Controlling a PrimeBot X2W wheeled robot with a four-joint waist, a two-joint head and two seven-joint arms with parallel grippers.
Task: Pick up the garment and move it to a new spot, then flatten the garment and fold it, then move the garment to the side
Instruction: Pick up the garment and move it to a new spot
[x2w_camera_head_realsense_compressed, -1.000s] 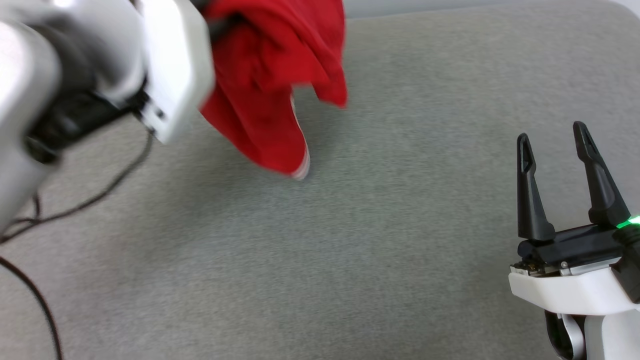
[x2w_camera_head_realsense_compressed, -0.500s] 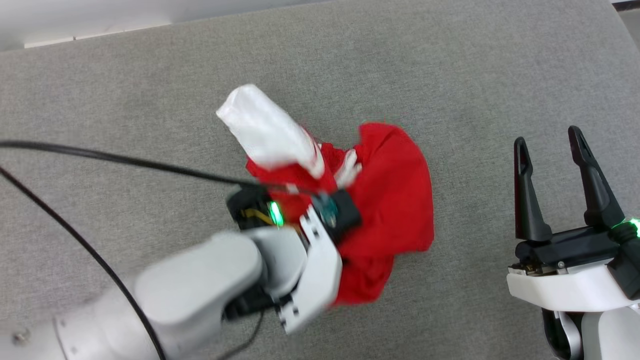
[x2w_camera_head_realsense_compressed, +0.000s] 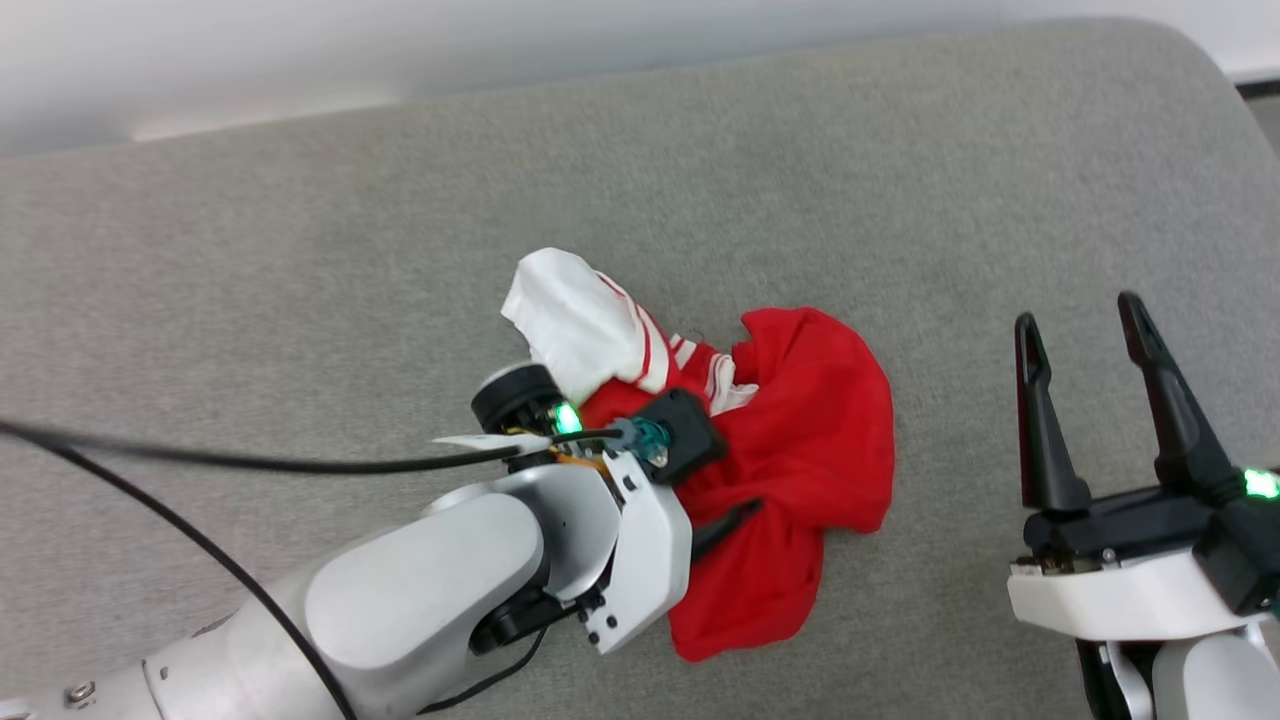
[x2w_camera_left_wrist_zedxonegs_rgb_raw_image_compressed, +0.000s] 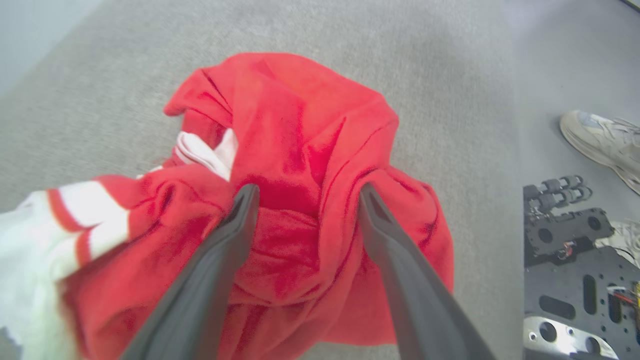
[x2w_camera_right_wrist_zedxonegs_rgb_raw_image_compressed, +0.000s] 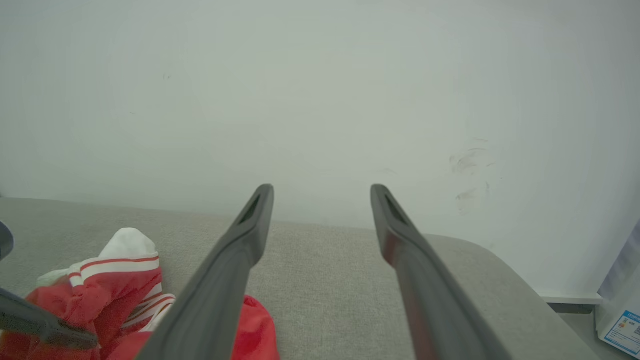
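Shirt (x2w_camera_head_realsense_compressed: 820, 440) down on the grey table (x2w_camera_head_realsense_compressed: 300, 250), folks, lying in a crumpled red heap about the middle of that table, a touch towards its right half as the robot faces it. One white sleeve (x2w_camera_head_realsense_compressed: 575, 320) with red stripes pokes out of the pile on the side nearer the table's far edge, and another scrap of striped trim shows in the folds beside it. The left gripper (x2w_camera_left_wrist_zedxonegs_rgb_raw_image_compressed: 307, 187) is right over the heap, reaching in from the table's near edge. Its two dark fingers stand well apart, wide open with nothing pinched, and red cloth is bunched under them. The tips look to be above the fabric, though I can't tell how far. A green light (x2w_camera_head_realsense_compressed: 567, 418) glows on that wrist, and a black cable (x2w_camera_head_realsense_compressed: 250, 462) runs from it out across the table's left side. Over the table's right side, by the near edge, the right gripper (x2w_camera_head_realsense_compressed: 1078, 310) hangs with its fingers pointing at the far edge. It's spread open too and holds nothing, well apart from the shirt with bare grey table between them. A pale wall (x2w_camera_right_wrist_zedxonegs_rgb_raw_image_compressed: 320, 100) rises just behind the table's far edge. Beyond the table's edge, down on the floor, there's a pale shoe (x2w_camera_left_wrist_zedxonegs_rgb_raw_image_compressed: 600, 137) near some dark metal plates (x2w_camera_left_wrist_zedxonegs_rgb_raw_image_compressed: 570, 235) with holes.
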